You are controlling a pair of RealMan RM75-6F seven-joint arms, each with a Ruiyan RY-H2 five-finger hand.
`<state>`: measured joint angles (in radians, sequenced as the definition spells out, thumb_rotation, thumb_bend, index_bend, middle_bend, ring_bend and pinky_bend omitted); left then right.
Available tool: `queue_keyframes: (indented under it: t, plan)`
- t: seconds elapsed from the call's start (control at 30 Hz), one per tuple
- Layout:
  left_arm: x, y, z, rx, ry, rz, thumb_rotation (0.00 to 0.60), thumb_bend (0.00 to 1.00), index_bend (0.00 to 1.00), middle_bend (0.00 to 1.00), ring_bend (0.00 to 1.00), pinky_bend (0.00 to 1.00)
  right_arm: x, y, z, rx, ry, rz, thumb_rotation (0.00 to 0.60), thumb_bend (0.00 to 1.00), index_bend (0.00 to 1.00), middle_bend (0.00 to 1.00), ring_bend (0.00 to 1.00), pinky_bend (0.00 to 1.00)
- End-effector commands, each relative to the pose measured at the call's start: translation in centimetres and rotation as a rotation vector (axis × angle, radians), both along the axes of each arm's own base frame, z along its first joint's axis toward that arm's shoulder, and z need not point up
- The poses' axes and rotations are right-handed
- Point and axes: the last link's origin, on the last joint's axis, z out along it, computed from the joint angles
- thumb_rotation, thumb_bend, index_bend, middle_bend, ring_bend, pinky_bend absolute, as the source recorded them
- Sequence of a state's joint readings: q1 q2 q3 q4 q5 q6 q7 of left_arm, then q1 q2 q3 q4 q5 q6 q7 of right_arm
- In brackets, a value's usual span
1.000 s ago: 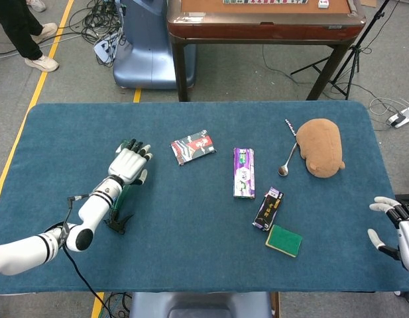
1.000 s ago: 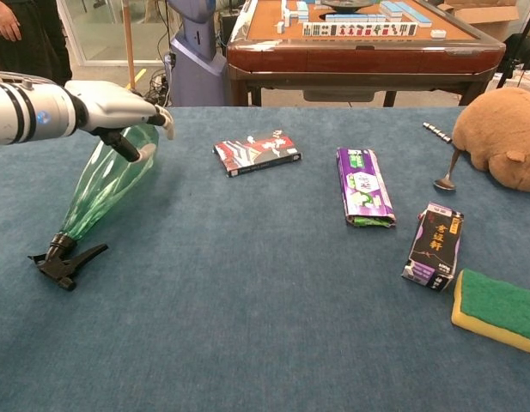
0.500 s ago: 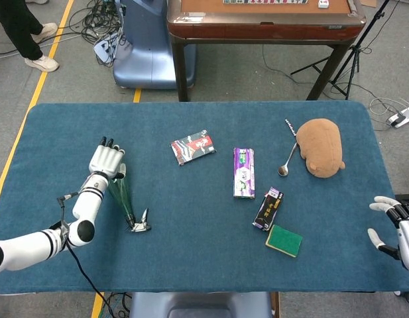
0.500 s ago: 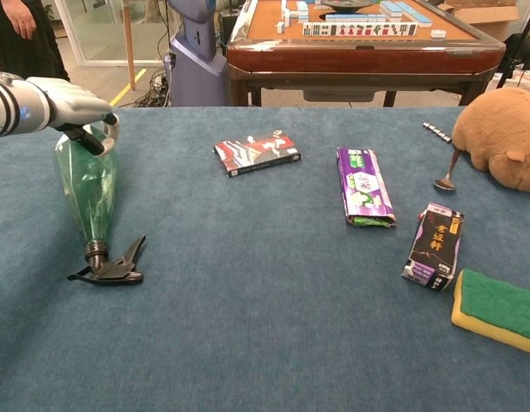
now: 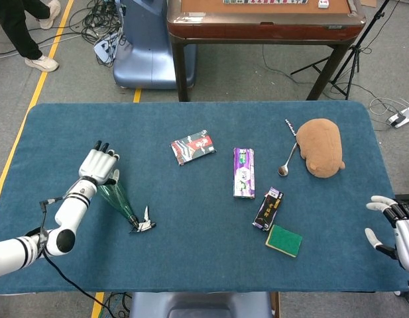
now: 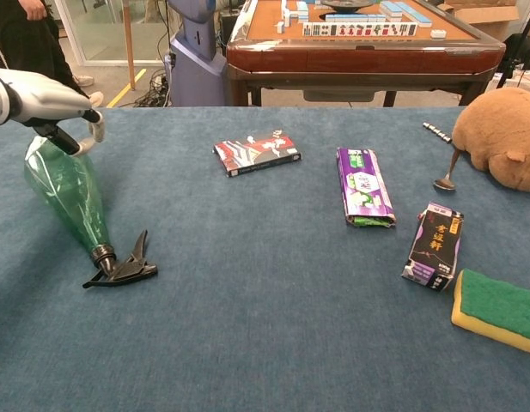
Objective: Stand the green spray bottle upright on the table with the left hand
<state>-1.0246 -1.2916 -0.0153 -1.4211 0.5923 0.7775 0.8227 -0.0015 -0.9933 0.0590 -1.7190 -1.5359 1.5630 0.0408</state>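
Left hand (image 6: 54, 107) grips the base end of the green spray bottle (image 6: 69, 202), now shifted further left than a second ago. Bottle tilts nozzle-down, black trigger head (image 6: 123, 269) touching the blue worktop (image 6: 273, 326), now swung rightward. Right hand (image 5: 396, 228) stays at the worktop's right edge, fingers spread, holding nothing.

Around the left robot hand (image 5: 98, 166) and its tilted green spray bottle (image 6: 67, 200) the blue table (image 5: 71, 126) lies open, the nearest obstacle being the red-and-black packet (image 5: 193, 146) well off toward the middle, beside the purple pack (image 5: 244, 172).
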Motion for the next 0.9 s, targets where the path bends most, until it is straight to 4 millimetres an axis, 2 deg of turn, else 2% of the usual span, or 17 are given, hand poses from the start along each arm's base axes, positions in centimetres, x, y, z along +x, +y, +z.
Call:
queue_keyframes:
  t: [0.03,0.07,0.17,0.53,0.8,0.9]
  plan:
    - [-0.8,-2.8,1.1,-0.055,-0.066,-0.144,0.470,0.54,0.22,0.18,0.00,0.00,0.1,0.0,-0.1,0.001,-0.001,0.002,0.600,0.26,0.35,0.28,0.21,0.29]
    - [-0.9,-3.4,1.1,-0.070,-0.073,-0.177,0.545,0.53,0.21,0.18,0.00,0.00,0.1,0.0,0.0,0.000,0.000,0.003,0.600,0.26,0.35,0.28,0.21,0.29]
    - [-1.2,-4.8,1.1,-0.114,-0.069,-0.259,0.600,0.50,0.20,0.16,0.00,0.00,0.2,0.0,-0.1,0.003,0.003,0.005,0.600,0.26,0.35,0.28,0.21,0.29]
    - [-2.6,-8.3,0.0,-0.222,-0.030,-0.444,0.600,0.38,0.17,0.13,0.00,0.00,0.4,0.1,-0.1,0.007,0.003,0.011,0.600,0.26,0.35,0.28,0.21,0.29]
    - [-4.5,-9.1,-0.7,-0.217,0.044,-0.508,0.600,0.18,0.15,0.12,0.00,0.00,0.4,0.1,-0.2,0.009,0.002,0.010,0.600,0.26,0.35,0.28,0.21,0.29]
    - [-5.4,-9.2,-1.0,-0.219,0.076,-0.540,0.600,0.17,0.16,0.12,0.00,0.00,0.5,0.1,-0.1,0.009,0.004,0.011,0.600,0.26,0.35,0.28,0.21,0.29]
